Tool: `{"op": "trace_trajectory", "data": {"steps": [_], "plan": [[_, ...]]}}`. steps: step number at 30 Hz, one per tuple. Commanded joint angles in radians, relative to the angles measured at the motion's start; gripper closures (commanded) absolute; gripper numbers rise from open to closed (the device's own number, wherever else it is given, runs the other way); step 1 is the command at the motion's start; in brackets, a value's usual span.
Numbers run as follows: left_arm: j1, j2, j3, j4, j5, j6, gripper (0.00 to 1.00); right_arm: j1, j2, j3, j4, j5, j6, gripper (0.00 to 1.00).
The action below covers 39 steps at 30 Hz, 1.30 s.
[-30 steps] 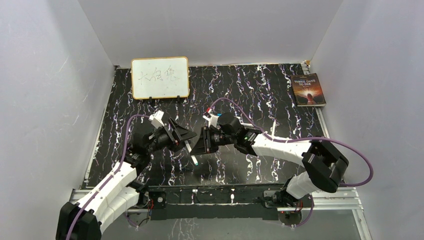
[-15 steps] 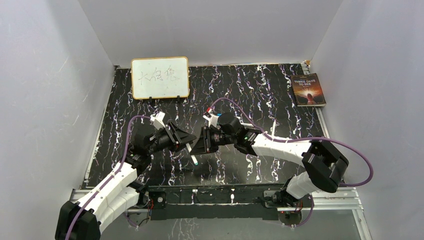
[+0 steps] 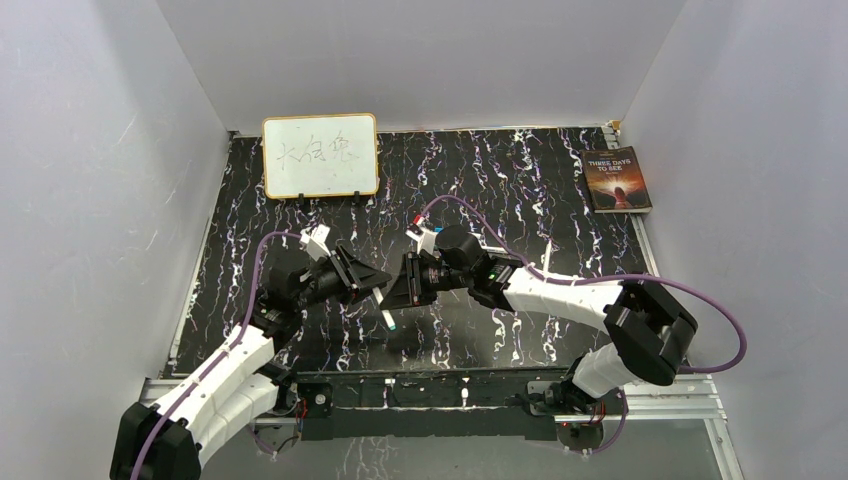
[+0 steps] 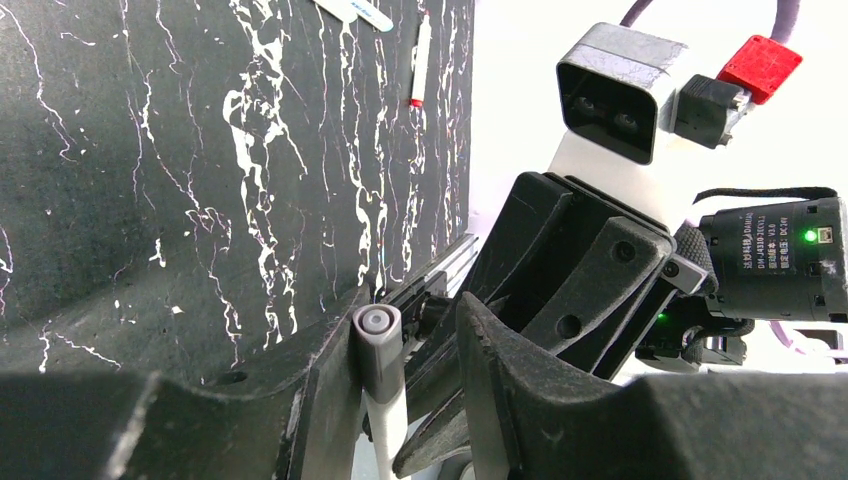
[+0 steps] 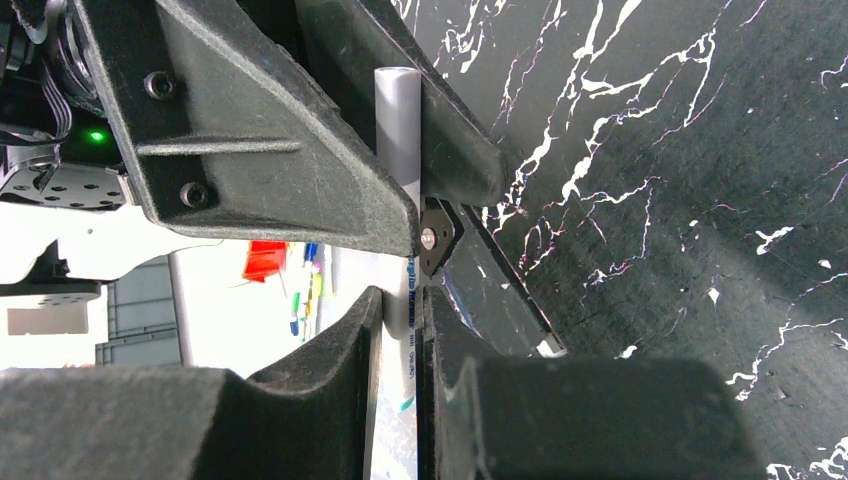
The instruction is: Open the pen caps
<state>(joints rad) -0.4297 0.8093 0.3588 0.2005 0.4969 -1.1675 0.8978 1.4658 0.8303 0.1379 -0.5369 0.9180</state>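
One pen (image 3: pixel 387 316), white-barrelled, is held upright-tilted above mid-table between both grippers. My right gripper (image 3: pixel 394 296) is shut on its white barrel (image 5: pixel 411 345). A green end (image 3: pixel 390 325) pokes out below; I cannot tell if it is a cap. My left gripper (image 3: pixel 373 287) sits round the pen's grey upper end (image 4: pixel 378 338). That end rests against one finger (image 4: pixel 330 400), and the other finger (image 4: pixel 500 385) stands apart from it. The right wrist view shows the same grey end (image 5: pixel 398 110). Another pen with a red tip (image 4: pixel 420 60) lies on the table beyond.
A framed whiteboard (image 3: pixel 320 155) stands at the back left. A book (image 3: pixel 617 180) lies at the back right. The table is black marble-patterned (image 3: pixel 520 200), with white walls on three sides.
My left gripper has drawn slightly back to the left and down. The right gripper and the pen have stayed where they were.
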Motion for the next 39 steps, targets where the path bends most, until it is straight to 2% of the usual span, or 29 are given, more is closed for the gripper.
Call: {"op": "trace_trajectory", "data": {"steps": [1, 17, 24, 28, 29, 30, 33, 39], "plan": [[-0.006, -0.028, -0.005, -0.020, -0.004, 0.016, 0.65, 0.006, -0.038, 0.011, 0.024, 0.013, -0.011, 0.98], [-0.007, -0.027, -0.006, -0.032, -0.012, 0.024, 0.67, 0.007, -0.053, 0.000, 0.009, 0.022, -0.016, 0.98], [-0.007, -0.026, -0.007, -0.033, -0.012, 0.026, 0.76, 0.007, -0.055, -0.006, 0.005, 0.024, -0.020, 0.98], [-0.007, -0.022, -0.009, -0.035, -0.011, 0.027, 0.88, 0.007, -0.055, -0.010, 0.005, 0.026, -0.019, 0.98], [-0.006, -0.022, -0.009, -0.039, -0.012, 0.026, 0.96, 0.007, -0.055, -0.009, 0.005, 0.026, -0.019, 0.97], [-0.007, -0.021, -0.010, -0.039, -0.012, 0.024, 0.98, 0.007, -0.055, -0.008, 0.003, 0.027, -0.019, 0.93], [-0.007, -0.021, -0.011, -0.038, -0.011, 0.021, 0.99, 0.007, -0.045, -0.007, 0.004, 0.026, -0.018, 0.51], [-0.007, -0.013, -0.017, -0.026, -0.005, 0.017, 1.00, 0.031, 0.029, 0.053, 0.022, 0.012, -0.015, 0.46]]}}
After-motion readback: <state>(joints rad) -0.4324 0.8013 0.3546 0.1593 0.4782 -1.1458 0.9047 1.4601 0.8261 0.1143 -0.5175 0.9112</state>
